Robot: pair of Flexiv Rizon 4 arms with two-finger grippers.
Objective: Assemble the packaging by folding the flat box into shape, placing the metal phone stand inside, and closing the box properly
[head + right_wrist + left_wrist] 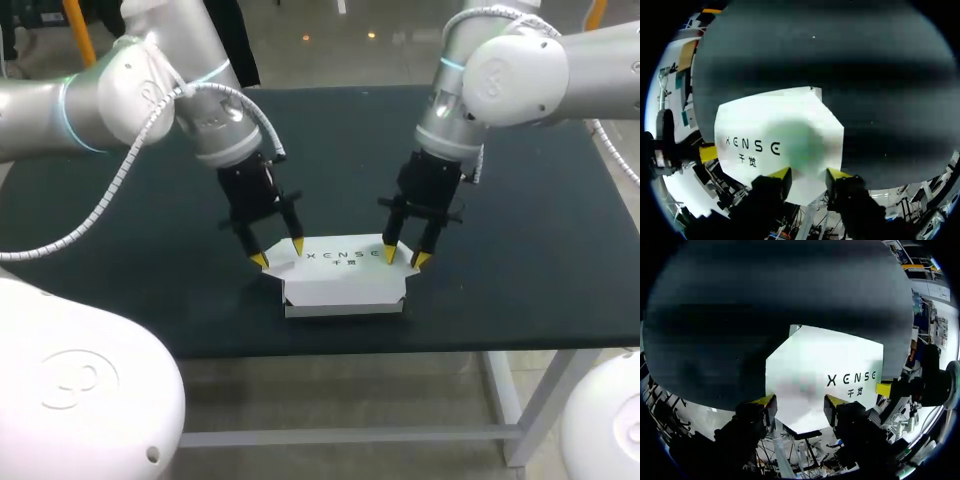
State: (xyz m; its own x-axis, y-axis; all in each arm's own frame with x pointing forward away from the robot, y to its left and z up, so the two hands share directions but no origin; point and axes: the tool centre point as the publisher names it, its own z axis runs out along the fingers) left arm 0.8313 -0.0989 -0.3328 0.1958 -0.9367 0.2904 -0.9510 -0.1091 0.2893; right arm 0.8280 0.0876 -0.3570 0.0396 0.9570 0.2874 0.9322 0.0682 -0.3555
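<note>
One white box sits on the dark table at about 6 o'clock, near the front edge, printed face up. The left hand is at the box's 9 o'clock end, fingers apart and straddling that corner. The right hand is at the 3 o'clock end, fingers likewise apart and astride the edge. Firm contact with the box cannot be told.

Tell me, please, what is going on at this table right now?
Both arms are at the white cardboard box, which sits folded into shape near the front edge of the dark table with its lid down. The left gripper stands over the box's left end and the right gripper over its right end, each open and straddling a corner. No metal phone stand is visible.
</note>
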